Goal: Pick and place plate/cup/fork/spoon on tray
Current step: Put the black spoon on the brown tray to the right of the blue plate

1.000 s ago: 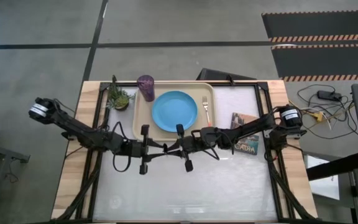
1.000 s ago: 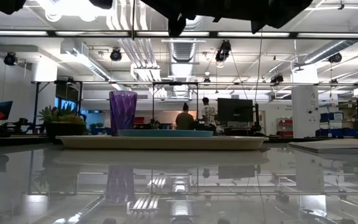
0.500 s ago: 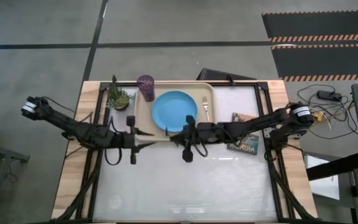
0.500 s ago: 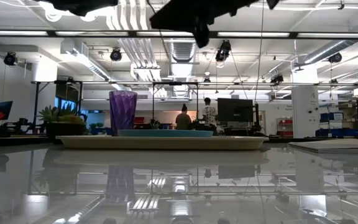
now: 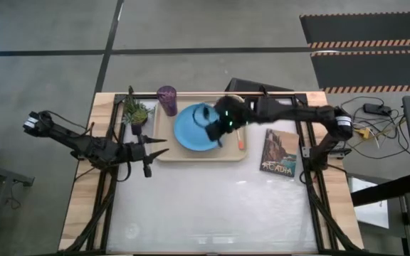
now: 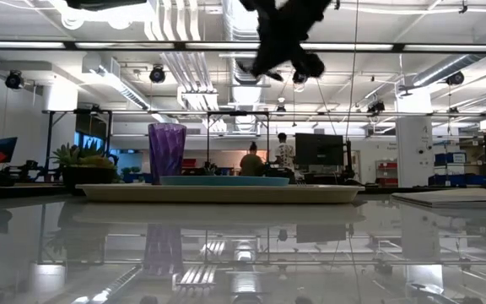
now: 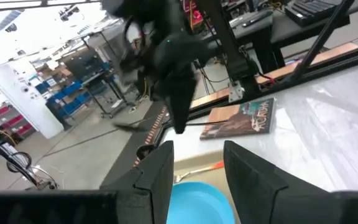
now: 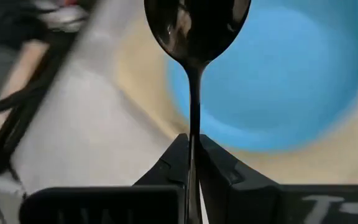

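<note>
The sky-blue plate lies flat on the beige tray. The purple cup stands at the tray's far left corner. The orange-handled fork lies on the tray right of the plate. My right gripper is high above the plate and shut on the dark spoon. It also shows at the top of the low view. My left gripper is open and empty, above the table off the tray's near left corner. My right gripper pinches the spoon's thin handle between its two fingers. The spoon runs on in line with the fingers, and its round bowl sticks out beyond them. The spoon is lifted clear, over the plate.
A small potted plant stands left of the tray. A book lies on the table right of the tray. The near half of the table is bare. People stand in the room beyond the table in the low view.
My right gripper has swung from the table's middle toward the far edge and turned, and carries the spoon above the plate. My left gripper has drawn back toward the table's left edge.
</note>
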